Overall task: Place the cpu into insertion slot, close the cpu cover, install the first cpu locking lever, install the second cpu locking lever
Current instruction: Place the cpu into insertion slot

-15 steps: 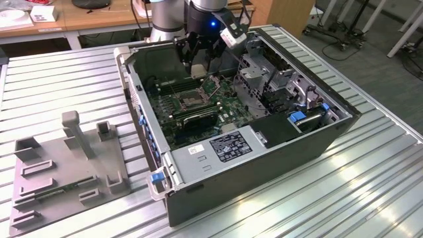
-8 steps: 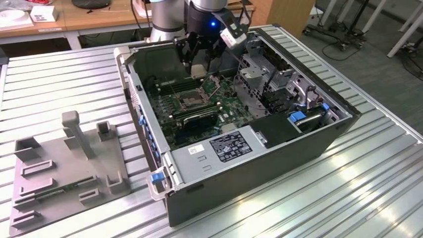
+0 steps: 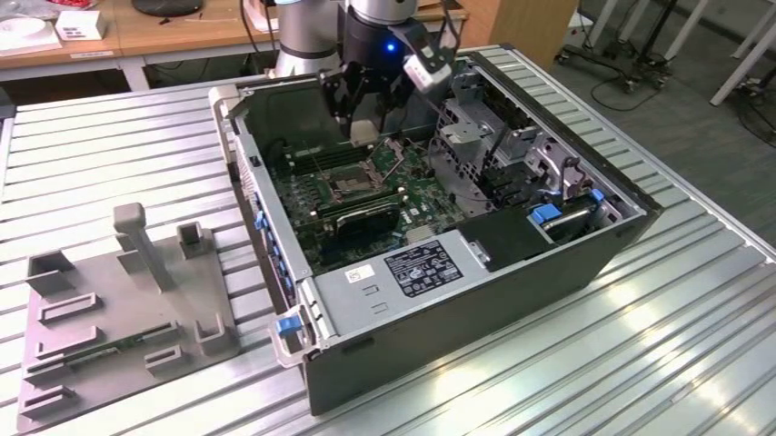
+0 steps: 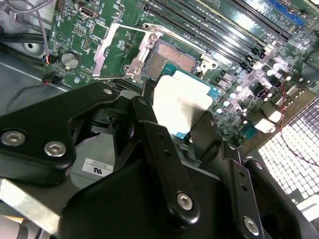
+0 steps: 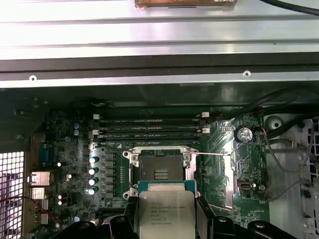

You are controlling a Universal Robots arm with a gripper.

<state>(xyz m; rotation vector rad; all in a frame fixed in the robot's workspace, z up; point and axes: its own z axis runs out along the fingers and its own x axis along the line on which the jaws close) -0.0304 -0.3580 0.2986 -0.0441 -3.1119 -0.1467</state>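
Note:
The cpu (image 5: 167,215), a small square chip with a silvery top and green edge, is held between the fingers of my gripper (image 5: 167,221). It hangs a little above the green board, just short of the insertion slot (image 5: 160,172). That slot is a dark square socket with a metal rim, and it lies bare. In the second wrist view the cpu (image 4: 180,102) sits beside the insertion slot (image 4: 172,56), with the cpu cover (image 4: 106,49) swung open beyond it. In the exterior view my gripper (image 3: 363,134) hovers inside the open computer case over the insertion slot (image 3: 345,188).
The case walls (image 3: 261,195) and a drive cage (image 3: 485,145) hem in the board. Long black memory slots (image 5: 149,127) run beside the socket. A thin lever rod (image 5: 214,154) sticks out sideways. A grey fixture (image 3: 122,300) stands on the slatted metal table at the exterior view's left.

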